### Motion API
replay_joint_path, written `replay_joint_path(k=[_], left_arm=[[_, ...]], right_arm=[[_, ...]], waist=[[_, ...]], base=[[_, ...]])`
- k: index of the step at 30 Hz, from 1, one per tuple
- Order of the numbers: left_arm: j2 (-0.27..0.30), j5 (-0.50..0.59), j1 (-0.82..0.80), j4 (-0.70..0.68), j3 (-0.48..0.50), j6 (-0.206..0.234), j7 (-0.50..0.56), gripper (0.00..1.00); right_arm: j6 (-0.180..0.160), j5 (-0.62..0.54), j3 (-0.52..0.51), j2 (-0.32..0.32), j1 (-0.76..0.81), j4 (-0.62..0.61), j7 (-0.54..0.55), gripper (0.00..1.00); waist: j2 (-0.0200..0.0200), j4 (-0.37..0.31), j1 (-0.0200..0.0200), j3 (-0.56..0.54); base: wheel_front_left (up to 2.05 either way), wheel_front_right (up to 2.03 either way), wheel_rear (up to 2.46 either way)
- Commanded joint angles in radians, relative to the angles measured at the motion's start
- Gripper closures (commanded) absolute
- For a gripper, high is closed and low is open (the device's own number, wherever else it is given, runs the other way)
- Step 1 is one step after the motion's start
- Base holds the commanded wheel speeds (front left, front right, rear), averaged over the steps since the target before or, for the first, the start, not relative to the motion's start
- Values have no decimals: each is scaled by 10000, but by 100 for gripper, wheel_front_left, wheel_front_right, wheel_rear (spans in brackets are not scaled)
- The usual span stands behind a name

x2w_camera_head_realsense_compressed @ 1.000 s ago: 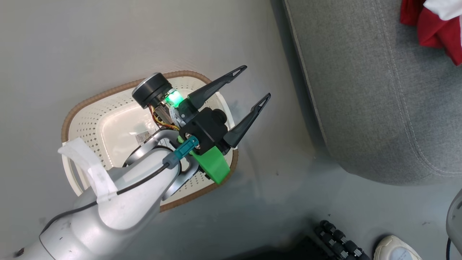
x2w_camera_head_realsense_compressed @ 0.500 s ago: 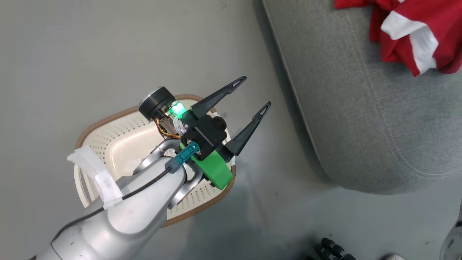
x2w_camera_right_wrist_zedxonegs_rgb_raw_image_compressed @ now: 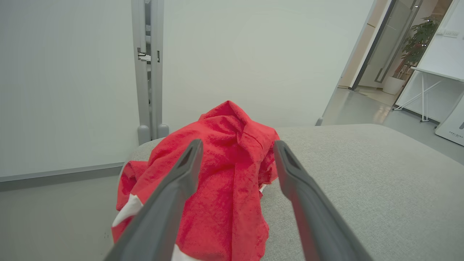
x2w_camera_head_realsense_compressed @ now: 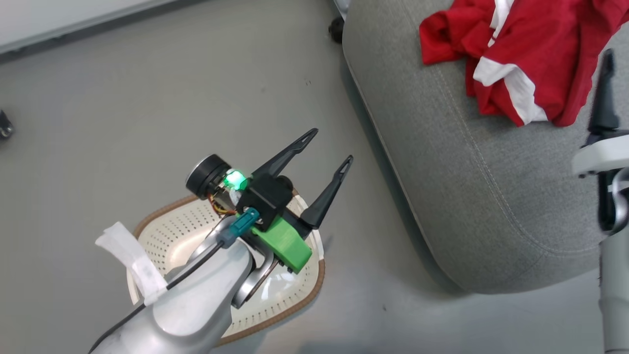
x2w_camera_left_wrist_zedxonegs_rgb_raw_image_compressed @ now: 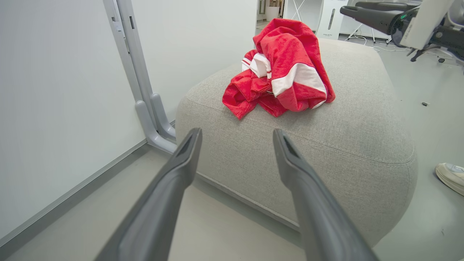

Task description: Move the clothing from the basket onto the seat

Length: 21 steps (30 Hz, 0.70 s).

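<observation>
One heap of clothing [x2w_camera_head_realsense_compressed: 530, 54] lies on one seat [x2w_camera_head_realsense_compressed: 471, 187], one basket [x2w_camera_head_realsense_compressed: 295, 295] nearby.

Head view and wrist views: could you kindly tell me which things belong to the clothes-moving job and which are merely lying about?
Job in hand:
clothing
seat
basket
left gripper
right gripper

Lying about:
shoe on the floor
partition post

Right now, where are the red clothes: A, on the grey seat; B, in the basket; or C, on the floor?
A: the red clothes lie in a crumpled heap on top of the grey seat.
</observation>
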Motion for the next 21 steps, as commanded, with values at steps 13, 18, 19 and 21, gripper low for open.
replay_joint_path(k=[13,18,19,21], left_arm=[[84,-275,1880,-382,2566,566,-74,0],[-27,-128,2593,-497,3696,618,-73,0],[-47,-104,2767,-512,3939,634,-73,0],[-103,-27,3095,-550,4390,631,-74,0]], right_arm=[[-11,524,2117,738,1421,-1022,-26,0],[-11,642,2646,927,1918,-1160,-26,0],[-11,687,2740,952,2028,-1203,-26,0],[-11,753,2891,1008,2286,-1283,-26,0]], waist=[[90,1371,0,-1718],[90,1802,0,-2184],[90,1871,0,-2266],[90,1994,0,-2425]], base=[[0,0,0],[0,0,0],[0,0,0],[0,0,0]])
